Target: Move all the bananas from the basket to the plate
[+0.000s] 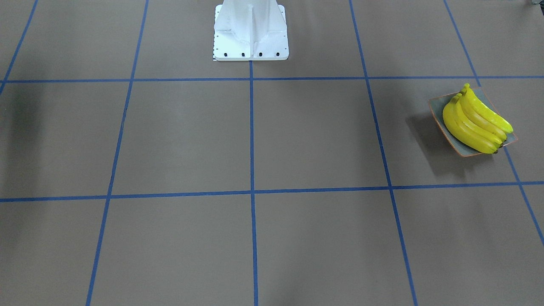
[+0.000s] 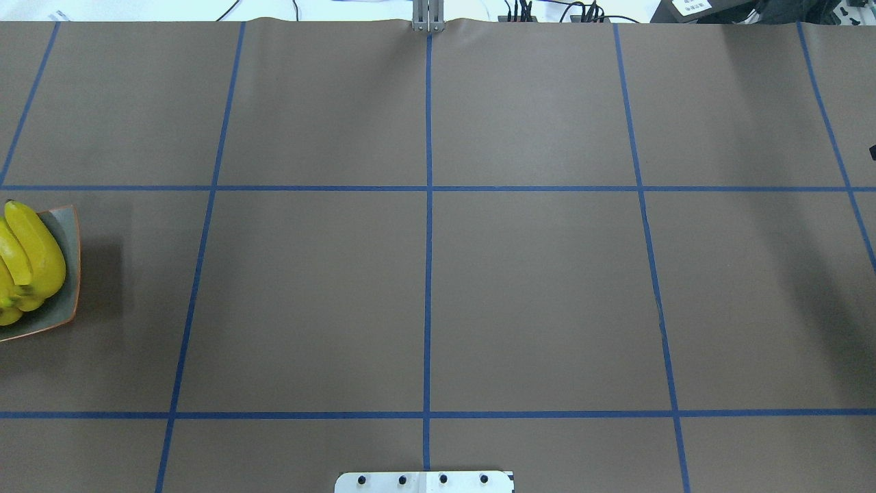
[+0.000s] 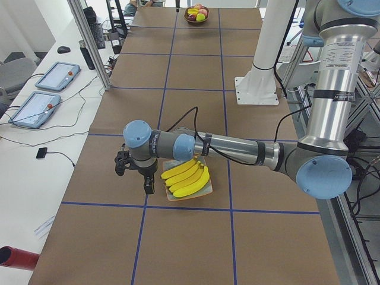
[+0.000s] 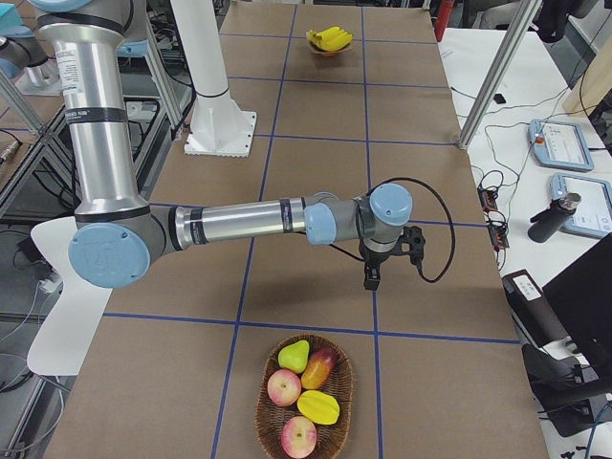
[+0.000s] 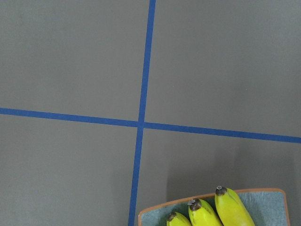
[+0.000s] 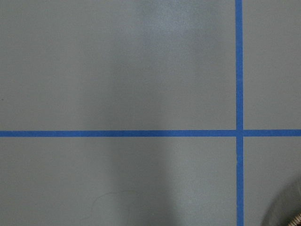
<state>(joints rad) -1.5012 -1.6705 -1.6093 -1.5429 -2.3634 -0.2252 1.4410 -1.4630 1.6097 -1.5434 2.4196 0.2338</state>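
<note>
Several bright yellow bananas [image 1: 476, 121] lie side by side on the grey-green plate [image 1: 437, 104] with its orange rim. They also show at the overhead view's left edge [image 2: 31, 257] and in the left wrist view [image 5: 228, 209]. The woven basket [image 4: 263, 402] at the other end of the table holds a pear, apples and a yellow fruit, with no banana visible. My left gripper [image 3: 148, 186] points down just beside the plate [image 3: 209, 191]. My right gripper [image 4: 371, 279] points down over bare table just beyond the basket. Both are open.
The white robot base [image 1: 250, 34] stands at the table's middle edge. Blue tape lines mark a grid on the brown table. Tablets [image 3: 56, 74] and cables lie on a side bench beside the table. A red cylinder [image 3: 15, 258] lies off the table corner.
</note>
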